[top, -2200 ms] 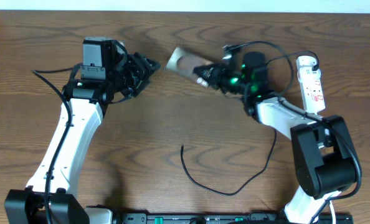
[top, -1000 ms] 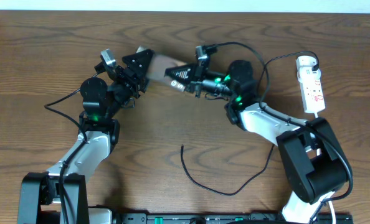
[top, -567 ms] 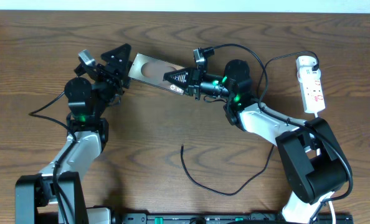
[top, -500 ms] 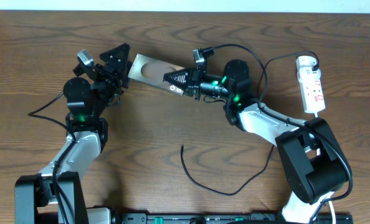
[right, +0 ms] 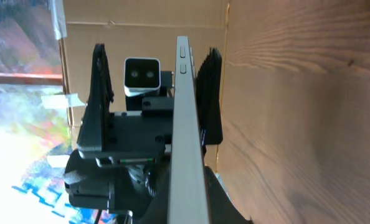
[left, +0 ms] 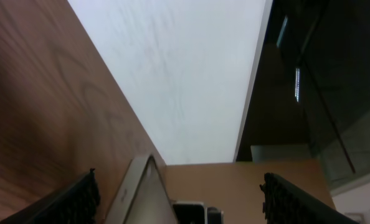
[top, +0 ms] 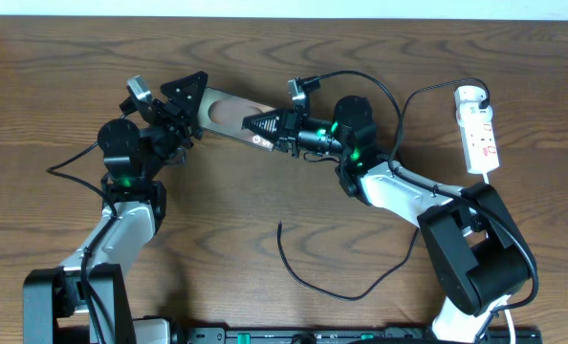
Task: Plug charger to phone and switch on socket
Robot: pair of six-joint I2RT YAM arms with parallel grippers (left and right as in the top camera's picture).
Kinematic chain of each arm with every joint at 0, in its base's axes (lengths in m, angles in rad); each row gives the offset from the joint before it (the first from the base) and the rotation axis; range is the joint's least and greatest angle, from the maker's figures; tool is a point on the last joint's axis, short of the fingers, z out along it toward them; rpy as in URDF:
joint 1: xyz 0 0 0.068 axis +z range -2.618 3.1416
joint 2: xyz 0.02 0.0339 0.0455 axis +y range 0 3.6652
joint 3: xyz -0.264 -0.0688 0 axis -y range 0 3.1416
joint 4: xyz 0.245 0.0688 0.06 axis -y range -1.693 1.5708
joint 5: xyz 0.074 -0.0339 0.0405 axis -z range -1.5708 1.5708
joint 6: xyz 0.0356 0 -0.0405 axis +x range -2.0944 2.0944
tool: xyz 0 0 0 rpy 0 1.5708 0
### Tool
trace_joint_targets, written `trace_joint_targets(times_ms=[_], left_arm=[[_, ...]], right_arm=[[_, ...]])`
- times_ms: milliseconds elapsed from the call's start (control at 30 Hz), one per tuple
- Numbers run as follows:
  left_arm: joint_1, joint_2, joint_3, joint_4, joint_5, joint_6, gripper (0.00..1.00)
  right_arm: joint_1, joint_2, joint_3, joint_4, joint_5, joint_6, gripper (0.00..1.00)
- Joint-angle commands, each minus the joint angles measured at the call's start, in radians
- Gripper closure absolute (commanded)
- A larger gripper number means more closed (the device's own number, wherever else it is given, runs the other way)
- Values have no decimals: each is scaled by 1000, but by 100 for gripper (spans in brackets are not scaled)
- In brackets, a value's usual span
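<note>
We are logging the right claw (top: 261, 124) clamping the phone (top: 229, 110); the left claw (top: 190, 105) is gaping, straddling its other end.

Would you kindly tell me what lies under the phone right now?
One finger of the left end effector, then the wooden table. The phone hides that patch from overhead.

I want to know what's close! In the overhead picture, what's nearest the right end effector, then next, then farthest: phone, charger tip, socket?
1. Phone, gripped in the right end effector.
2. Charger tip, lower in the picture, near the middle.
3. Socket, far over at the right edge.
</note>
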Motion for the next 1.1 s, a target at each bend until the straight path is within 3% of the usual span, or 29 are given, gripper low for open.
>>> trace_joint_targets(times_ms=[0,1067], left_arm=[[-3,-2,6,5,36,-2,19],[-49,-3,6,76,6,-48,20]], right_arm=[[0,-8,12,14,32,-19,99],[42,-8,12,14,128,126,99]])
